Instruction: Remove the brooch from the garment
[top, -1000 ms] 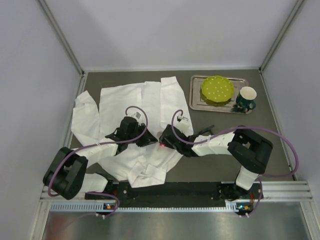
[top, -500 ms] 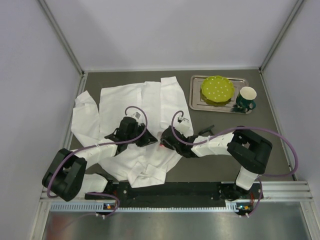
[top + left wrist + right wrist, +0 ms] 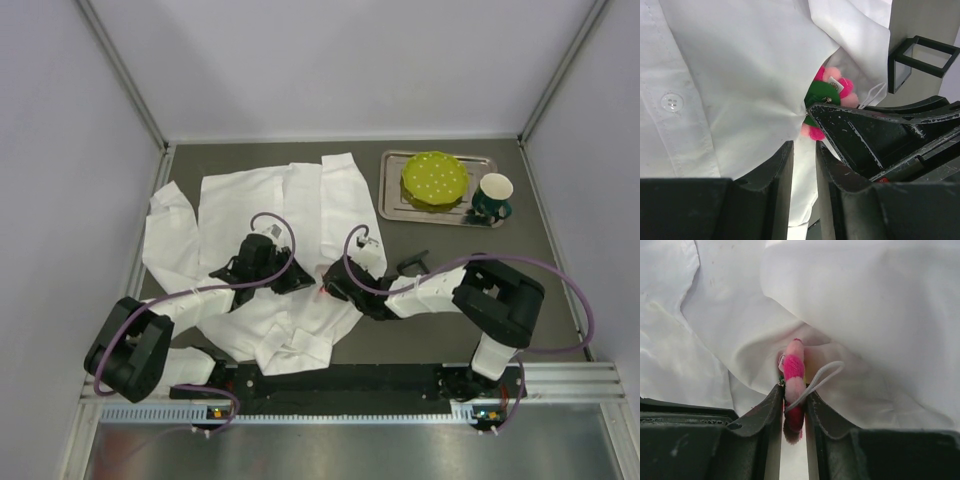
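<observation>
Right wrist view: right gripper [image 3: 794, 399] clamped edge-on across the brooch [image 3: 794, 369], left gripper [image 3: 804, 152] part open just beside it.

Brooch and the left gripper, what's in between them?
Just a fold of the garment, seen in the left wrist view, between the left gripper and the brooch, which the right gripper pinches.

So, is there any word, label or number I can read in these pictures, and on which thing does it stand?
No text can be read.
The brooch: its small white tag has dark marks, too small to read.
The garment: no print in view.
</observation>
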{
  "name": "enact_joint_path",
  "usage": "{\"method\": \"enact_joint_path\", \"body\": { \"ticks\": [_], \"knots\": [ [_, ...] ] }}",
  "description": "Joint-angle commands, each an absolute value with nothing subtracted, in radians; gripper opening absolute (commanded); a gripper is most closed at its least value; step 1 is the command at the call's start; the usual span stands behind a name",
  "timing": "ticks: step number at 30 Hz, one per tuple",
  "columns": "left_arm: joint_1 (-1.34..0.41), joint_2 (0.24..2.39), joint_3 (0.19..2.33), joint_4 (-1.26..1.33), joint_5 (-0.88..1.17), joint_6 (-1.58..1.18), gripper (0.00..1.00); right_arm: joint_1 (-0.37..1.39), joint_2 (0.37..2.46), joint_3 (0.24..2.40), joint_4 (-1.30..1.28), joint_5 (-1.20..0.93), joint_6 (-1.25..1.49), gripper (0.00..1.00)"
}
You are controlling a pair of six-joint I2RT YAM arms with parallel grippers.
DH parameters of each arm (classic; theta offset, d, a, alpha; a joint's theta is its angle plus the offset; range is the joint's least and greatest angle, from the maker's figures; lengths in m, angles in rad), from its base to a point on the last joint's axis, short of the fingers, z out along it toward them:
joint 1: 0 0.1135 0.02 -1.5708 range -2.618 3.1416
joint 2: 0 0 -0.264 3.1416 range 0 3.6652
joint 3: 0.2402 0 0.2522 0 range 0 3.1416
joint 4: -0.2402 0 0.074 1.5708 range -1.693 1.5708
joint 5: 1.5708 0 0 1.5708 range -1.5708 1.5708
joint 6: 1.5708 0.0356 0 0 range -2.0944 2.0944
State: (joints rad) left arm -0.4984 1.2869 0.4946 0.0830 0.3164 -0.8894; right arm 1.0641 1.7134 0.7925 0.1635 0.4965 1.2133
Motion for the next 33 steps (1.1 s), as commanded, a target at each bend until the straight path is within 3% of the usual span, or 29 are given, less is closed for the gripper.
{"method": "enact_joint_path", "body": {
  "ticks": [1,8,9,12,13,25,30,33],
  "knots": [
    [-0.495,1.27,0.497,0.086,0.322,-0.858,0.3,1.069,1.713,0.746,0.271,0.505,1.148,0.0],
    [-0.495,1.275,0.532,0.042,0.347,-0.81,0.34,1.034,1.713,0.715,0.381,0.37,1.019,0.02],
    [-0.495,1.278,0.537,0.038,0.356,-0.792,0.38,1.028,1.697,0.713,0.38,0.359,1.014,0.21],
    [-0.495,1.285,0.571,0.003,0.374,-0.75,0.42,1.014,1.663,0.701,0.35,0.321,0.993,0.47],
    [-0.494,1.287,0.589,-0.042,0.376,-0.739,0.43,1.003,1.642,0.698,0.344,0.313,0.974,0.5],
    [-0.462,1.315,0.658,-0.104,0.411,-0.67,0.43,0.919,1.536,0.56,0.486,0.12,0.937,0.57],
    [-0.463,1.425,0.744,-0.196,0.472,-0.594,0.43,0.908,1.56,0.526,0.587,0.091,0.928,0.46],
    [-0.469,1.443,0.761,-0.204,0.474,-0.591,0.52,0.899,1.575,0.509,0.639,0.086,0.933,0.4]
  ]
}}
